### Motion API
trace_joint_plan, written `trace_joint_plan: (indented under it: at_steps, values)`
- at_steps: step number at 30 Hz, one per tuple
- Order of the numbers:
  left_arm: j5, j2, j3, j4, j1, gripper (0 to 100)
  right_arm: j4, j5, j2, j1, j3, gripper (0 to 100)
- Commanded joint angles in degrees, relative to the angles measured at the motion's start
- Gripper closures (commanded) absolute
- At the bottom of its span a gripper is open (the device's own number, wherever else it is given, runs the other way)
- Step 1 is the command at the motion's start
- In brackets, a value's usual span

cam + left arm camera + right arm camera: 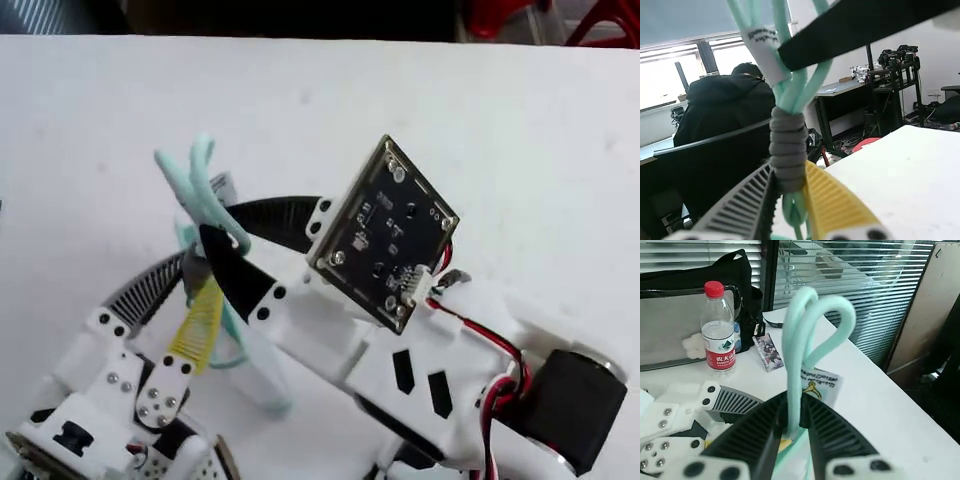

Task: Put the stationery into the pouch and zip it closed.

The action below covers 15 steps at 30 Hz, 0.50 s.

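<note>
Okay: left gripper (788,196) is clamped on the cord's (792,365) grey wrap (788,145). Right gripper (795,427) pinches a loop just beyond the wrap. The cord is held between both, over the table (500,120). I'd release one grip before moving, or the arms will fight. The cord is mint green, looped, with a white label (817,385) near the wrap.

White table (500,120) with office clutter

A clear water bottle (717,330) with a red cap stands upright on the table, just beside a black bag (737,270). A small picture card (769,352) lies near the bottle. Slatted window blinds (850,270) hang behind them. Red furniture (520,15) shows beyond the table's far edge, to the right.
</note>
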Motion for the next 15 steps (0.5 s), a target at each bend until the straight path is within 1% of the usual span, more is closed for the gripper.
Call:
trace_joint_plan:
  at_steps: [1,4,5,6,11,13,15]
  values:
    - [0.79,0.66,0.18,-2.11,0.48,98,1.27,0.62,0.48,1.63,-0.88,83.5]
    - [0.88,0.66,1.32,-2.37,0.48,98,1.27,0.79,-0.57,6.37,-0.97,66.6]
    - [0.88,0.66,2.02,-2.37,0.48,98,1.27,0.79,-1.63,8.13,-0.97,63.9]
    - [0.88,0.57,2.81,-2.37,0.48,98,1.27,0.79,-2.77,10.15,-0.97,63.9]
    - [1.14,0.57,4.22,-2.55,0.66,98,1.19,0.79,-9.54,21.93,0.53,70.8]
    - [1.23,0.57,4.31,-3.96,0.66,98,1.19,0.79,-11.65,23.6,5.36,73.5]
    - [1.23,0.57,4.31,-5.45,0.57,98,1.19,0.79,-14.2,22.99,11.43,76.4]
